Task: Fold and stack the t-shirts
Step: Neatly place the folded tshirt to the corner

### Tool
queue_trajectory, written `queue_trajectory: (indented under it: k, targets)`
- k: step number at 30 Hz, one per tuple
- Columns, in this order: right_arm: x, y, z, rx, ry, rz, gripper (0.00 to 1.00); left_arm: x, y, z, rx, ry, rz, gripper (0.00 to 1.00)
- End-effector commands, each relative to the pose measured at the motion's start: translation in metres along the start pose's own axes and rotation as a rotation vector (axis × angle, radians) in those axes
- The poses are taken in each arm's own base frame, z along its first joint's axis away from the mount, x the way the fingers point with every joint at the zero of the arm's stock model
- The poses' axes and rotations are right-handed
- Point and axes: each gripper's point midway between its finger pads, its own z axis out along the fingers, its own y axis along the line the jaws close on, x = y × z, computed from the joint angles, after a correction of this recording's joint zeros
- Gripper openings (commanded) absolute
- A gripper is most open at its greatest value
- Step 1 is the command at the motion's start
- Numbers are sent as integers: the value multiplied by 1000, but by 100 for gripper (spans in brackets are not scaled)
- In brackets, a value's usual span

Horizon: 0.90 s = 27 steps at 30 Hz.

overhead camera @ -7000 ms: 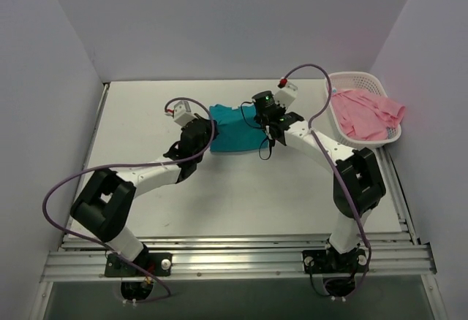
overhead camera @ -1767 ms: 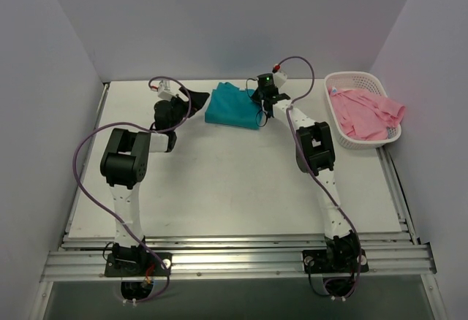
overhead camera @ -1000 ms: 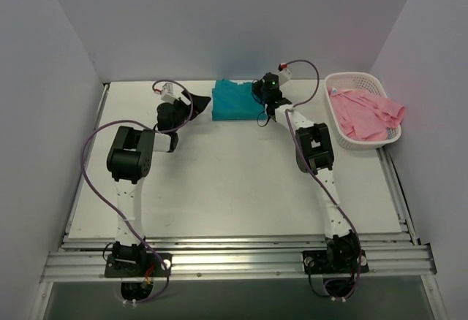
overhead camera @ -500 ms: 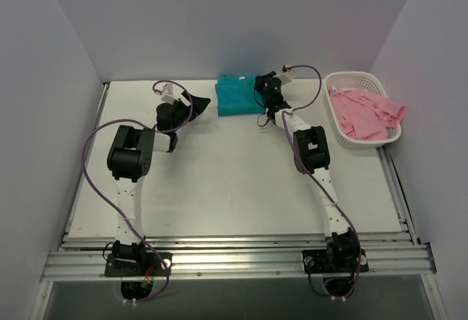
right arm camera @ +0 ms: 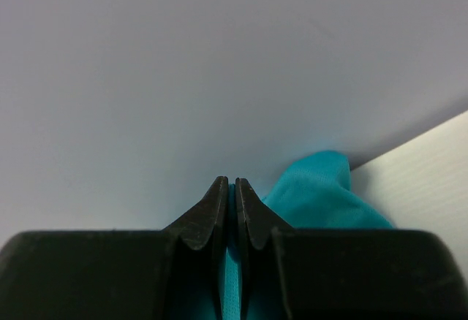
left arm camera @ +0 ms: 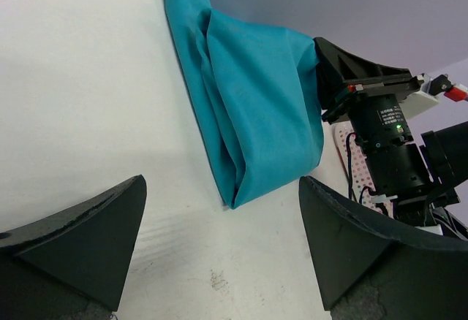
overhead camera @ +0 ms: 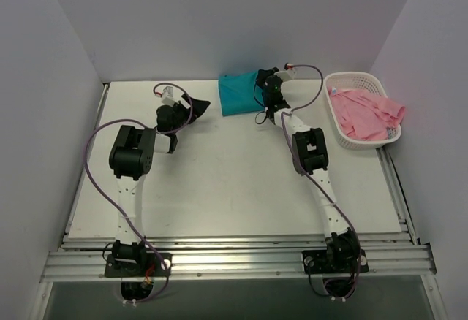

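The folded teal t-shirt point(overhead camera: 238, 93) lies at the back of the table against the wall, also seen as a folded bundle point(left arm camera: 256, 115) in the left wrist view. My right gripper point(overhead camera: 262, 90) is shut on its right edge, teal cloth point(right arm camera: 232, 283) pinched between the jaws. The right gripper point(right arm camera: 234, 185) points at the back wall. My left gripper point(overhead camera: 199, 105) stands open to the left of the teal shirt, its fingers point(left arm camera: 80, 232) wide apart over bare table, touching nothing. The pink t-shirt point(overhead camera: 365, 112) lies crumpled in the basket at the right.
A white lattice basket point(overhead camera: 344, 80) stands at the back right and holds the pink shirt, which hangs over its right rim. The back wall point(overhead camera: 234, 28) rises right behind the teal shirt. Purple cables loop off both arms.
The right gripper has slid the teal shirt further back and right, up against the wall. The left gripper has stayed open in about the same place.
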Motion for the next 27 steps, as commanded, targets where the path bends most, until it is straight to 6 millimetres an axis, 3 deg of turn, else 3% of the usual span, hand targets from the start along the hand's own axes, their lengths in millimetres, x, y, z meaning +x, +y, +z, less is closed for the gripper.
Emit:
queue_trajectory:
  k: [1, 11, 13, 14, 15, 16, 20, 21, 23, 24, 25, 26, 27]
  targets:
    - [-33, 11, 9, -18, -137, 16, 0, -23, -17, 7, 80, -53, 41, 94]
    - [-29, -6, 14, -14, -175, 51, 1, -23, -9, 8, 83, -51, 30, 94]
    - [-27, -9, 14, -11, -180, 56, 24, -23, -10, 7, 91, -53, 28, 94]
    - [-27, -10, 14, -6, -188, 61, 48, -22, -9, 7, 90, -52, 26, 94]
    - [-28, -11, 14, -5, -193, 56, 87, -22, -10, 6, 93, -50, 28, 94]
    - [-30, -8, 14, -11, -202, 56, 99, -22, -10, 6, 95, -50, 29, 94]
    - [-45, 6, 9, -58, -241, 44, 100, -21, -12, 5, 102, -48, 35, 94]
    - [-60, 22, 7, -80, -263, 32, 100, -22, -13, 4, 105, -48, 38, 94]
    - [-72, 34, 1, -111, -282, 18, 100, -23, -17, 3, 113, -49, 38, 94]
    - [-98, 62, -5, -160, -319, 19, 100, -24, -18, 3, 114, -49, 39, 94]
    - [-94, 58, -11, -152, -302, 2, 100, -27, -24, 3, 123, -54, 38, 94]
    - [-125, 90, -22, -200, -340, 13, 100, -28, -26, 2, 128, -55, 38, 94]
    - [-138, 102, -31, -234, -366, 18, 100, -29, -29, 2, 131, -58, 38, 94]
